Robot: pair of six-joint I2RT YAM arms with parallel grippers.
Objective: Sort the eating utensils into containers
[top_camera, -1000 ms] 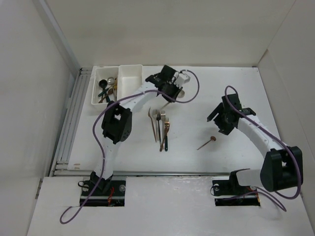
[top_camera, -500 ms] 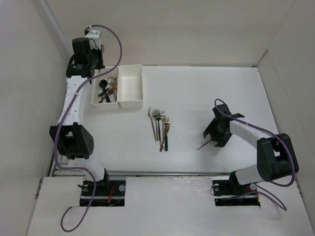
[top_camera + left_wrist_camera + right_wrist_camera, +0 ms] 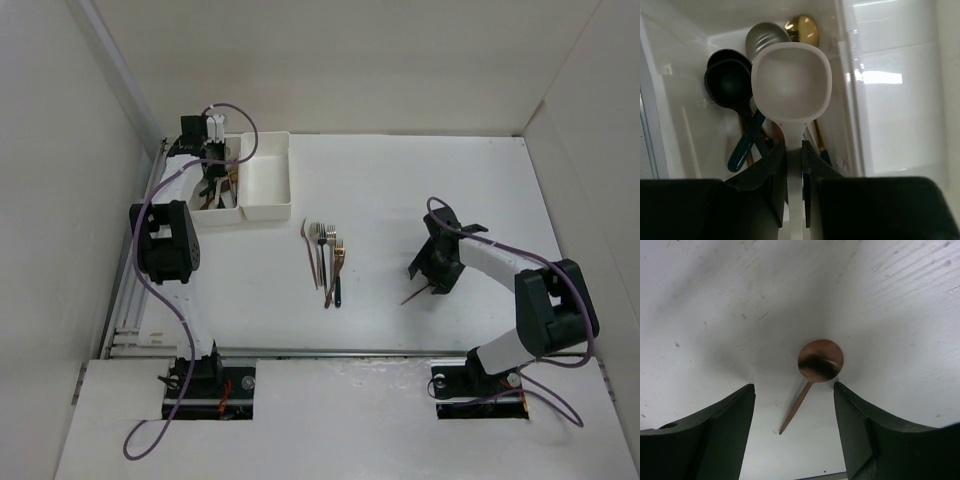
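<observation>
Open tabletop [image 3: 715,300] either side of copper spoon [image 3: 820,360]; spoons [image 3: 730,82] crowding left bin [image 3: 675,115] floor

2 bins [image 3: 266,176], approx 5 forks [image 3: 325,262], 1 loose spoon [image 3: 821,359].

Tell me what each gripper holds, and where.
Left gripper: white spoon, by its handle just below the bowl. Right gripper: nothing, open over the copper spoon.

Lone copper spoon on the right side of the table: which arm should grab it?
Right. The right gripper hangs open directly over the copper spoon, a finger on each side. The left gripper is shut on a white spoon above the left bin.
</observation>
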